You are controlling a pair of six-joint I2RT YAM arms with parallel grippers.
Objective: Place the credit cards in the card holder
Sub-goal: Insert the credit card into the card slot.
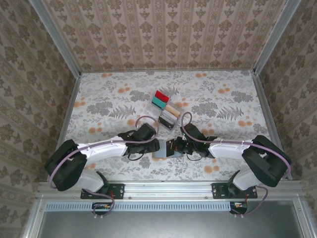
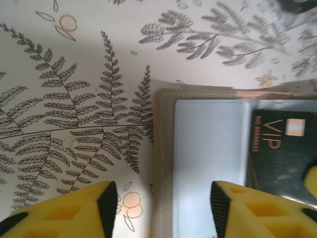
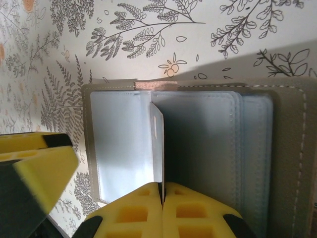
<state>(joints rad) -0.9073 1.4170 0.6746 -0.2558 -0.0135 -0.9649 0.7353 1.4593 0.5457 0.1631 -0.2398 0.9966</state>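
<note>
The grey-brown card holder [image 1: 160, 148] lies open on the table between my two grippers. In the left wrist view its stitched edge [image 2: 166, 163] and a clear sleeve [image 2: 208, 158] sit between my left gripper's [image 2: 163, 208] open fingers, which hold nothing. A dark credit card marked VIP [image 2: 280, 144] shows at the holder's right part. My right gripper [image 3: 162, 198] is shut on the VIP card, holding it upright above the card holder's [image 3: 287, 163] pockets. Red [image 1: 161, 94], teal [image 1: 158, 102] and tan [image 1: 172, 110] credit cards stand farther back.
The coloured cards sit in a clear slotted rack [image 1: 166, 113] just behind the grippers. A yellow finger of the left gripper [image 3: 34, 168] shows at the left of the right wrist view. Patterned walls and metal rails [image 1: 69, 111] bound the floral table.
</note>
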